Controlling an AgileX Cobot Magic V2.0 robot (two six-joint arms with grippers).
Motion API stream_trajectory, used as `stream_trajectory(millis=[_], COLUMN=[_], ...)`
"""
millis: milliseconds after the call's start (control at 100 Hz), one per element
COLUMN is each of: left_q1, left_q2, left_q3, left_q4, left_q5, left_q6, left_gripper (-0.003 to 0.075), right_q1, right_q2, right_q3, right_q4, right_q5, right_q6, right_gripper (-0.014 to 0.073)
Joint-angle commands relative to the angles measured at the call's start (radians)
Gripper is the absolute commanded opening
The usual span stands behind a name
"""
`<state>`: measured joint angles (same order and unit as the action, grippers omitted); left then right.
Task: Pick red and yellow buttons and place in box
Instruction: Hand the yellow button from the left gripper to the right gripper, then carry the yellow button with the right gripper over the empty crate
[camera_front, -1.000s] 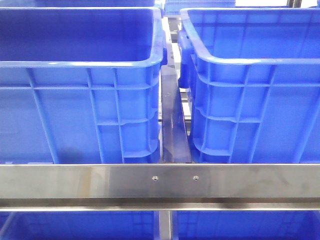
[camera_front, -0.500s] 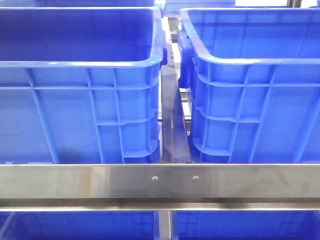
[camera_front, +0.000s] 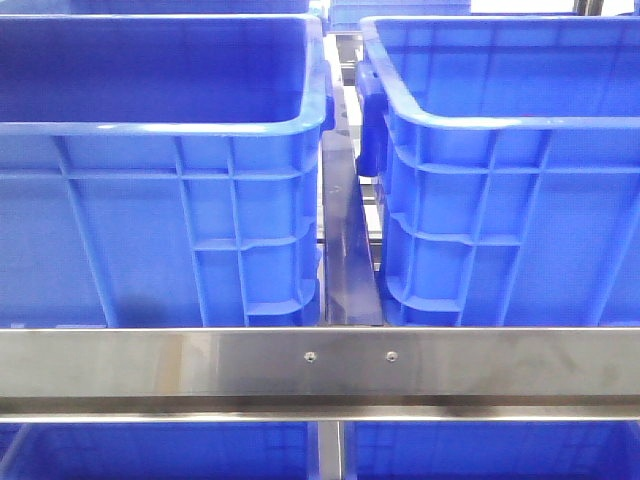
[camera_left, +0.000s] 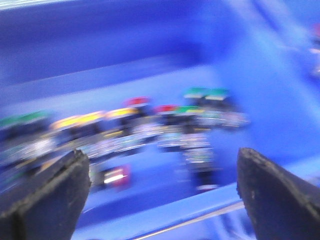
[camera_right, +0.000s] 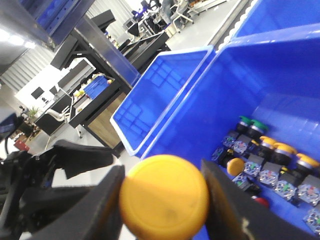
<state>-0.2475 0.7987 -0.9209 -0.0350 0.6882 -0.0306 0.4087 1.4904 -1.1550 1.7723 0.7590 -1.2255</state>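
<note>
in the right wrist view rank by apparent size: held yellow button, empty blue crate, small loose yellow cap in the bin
1. Empty blue crate
2. Held yellow button, though it looms large only because it sits close to the camera
3. Loose yellow cap, clearly smallest

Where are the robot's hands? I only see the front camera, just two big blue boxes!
Observer: The right hand is shut on a yellow button, raised above a blue crate.
Operator: Are more buttons in that box?
Observer: Yes, green, yellow and red-capped buttons lie on its floor.
Operator: What about the other hand?
Observer: The left hand is open and holds nothing, over a row of buttons in a blue bin; that picture is blurred.
</note>
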Motion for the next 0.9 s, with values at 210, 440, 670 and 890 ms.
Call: stream_trajectory(millis=[210, 440, 670, 890], left_q1=[0.201, 0.205, 0.205, 0.205], left_q2=[-0.238, -0.35, -0.371, -0.371], left_q3=[0.124, 0.174, 0.178, 0.178], left_q4=[-0.014, -0.014, -0.014, -0.014], left_q5=[-0.065, -0.062, -0.06, -0.06], left_q6=[-0.011, -0.011, -0.011, -0.011], left_gripper=[0.0564, 0.0331, -0.0017, -0.0019], right_q1=[-0.056, -0.112, -0.225, -0.374], right_q2=[-0.035, -0.035, -0.038, -0.06], right_q3=[-0.036, -0.036, -0.036, -0.036], right_q4=[0.147, 0.142, 0.1, 0.058], right_q5=[0.064, 0.064, 0.063, 0.016], right_q6=[-0.016, -0.023, -0.041, -0.109], right_gripper=[0.0157, 0.0157, 0.0157, 0.0157])
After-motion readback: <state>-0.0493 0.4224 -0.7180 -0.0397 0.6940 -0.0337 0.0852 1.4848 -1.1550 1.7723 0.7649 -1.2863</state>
